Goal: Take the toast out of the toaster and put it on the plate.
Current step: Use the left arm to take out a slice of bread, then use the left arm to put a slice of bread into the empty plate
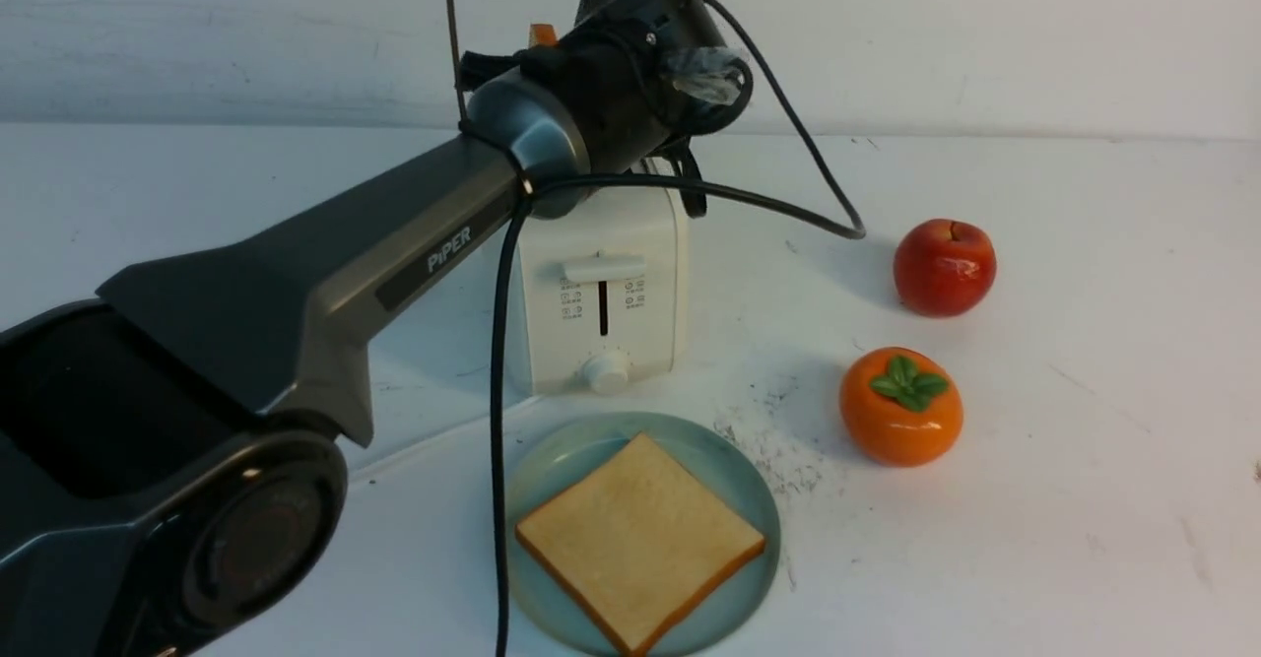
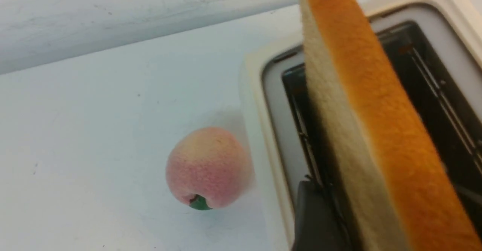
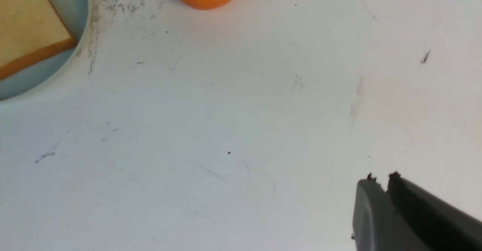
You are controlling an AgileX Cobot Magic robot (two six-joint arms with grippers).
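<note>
The cream-white toaster [image 1: 601, 293] stands behind the pale blue-green plate [image 1: 552, 455], which bears one toast slice [image 1: 640, 539]. My left arm reaches over the toaster, and its wrist hides the gripper in the front view. Only a corner of a second toast slice [image 1: 540, 34] shows above the wrist. In the left wrist view my left gripper [image 2: 361, 209] is closing on this toast slice [image 2: 376, 130], on edge above the toaster's open slots [image 2: 433, 74]. One dark finger [image 2: 314, 221] shows; the other is hidden behind the toast. My right gripper [image 3: 380, 179] is shut and empty over bare table, away from the plate [image 3: 56, 74].
A red apple [image 1: 944, 268] and an orange persimmon [image 1: 900, 406] lie right of the toaster and plate. A pink peach [image 2: 209, 168] lies on the table close beside the toaster. A black cable [image 1: 497, 391] hangs from the left arm past the plate's left edge.
</note>
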